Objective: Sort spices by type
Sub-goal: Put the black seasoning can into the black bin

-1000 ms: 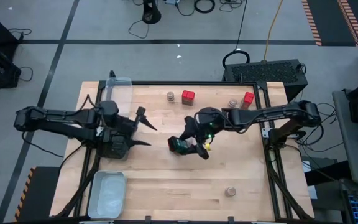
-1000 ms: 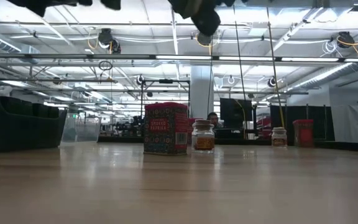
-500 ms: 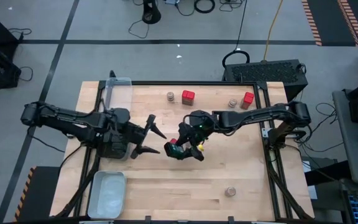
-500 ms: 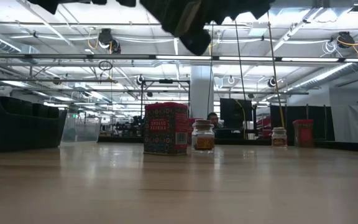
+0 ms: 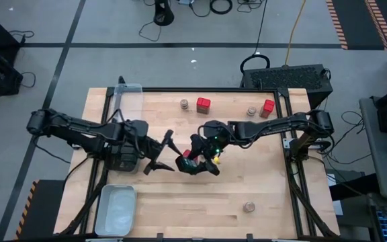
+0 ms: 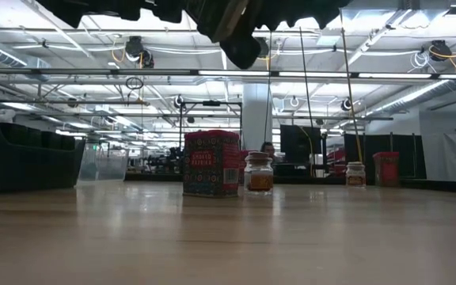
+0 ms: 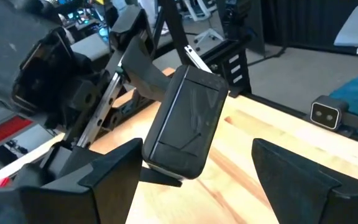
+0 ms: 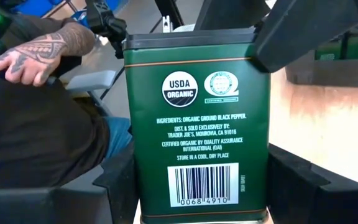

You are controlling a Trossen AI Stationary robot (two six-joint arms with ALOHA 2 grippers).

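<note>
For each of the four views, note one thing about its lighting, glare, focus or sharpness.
High view: even overhead light, soft shadows under the arms on the table. Low view: ceiling lights glare off the tabletop; the red tin is sharp, the arms overhead dark silhouettes. Left wrist view: the dark tin shows sheen; near fingers soft. Right wrist view: the tin's label is crisp; the person behind is softer.

Both dark arms reach inward above mid-worktop; the left tool [image 5: 163, 152] spreads its fingers wide, pointing at the right tool [image 5: 195, 161]; the right tool is clamped on a dark green boxy tin [image 8: 197, 118], held aloft.
</note>
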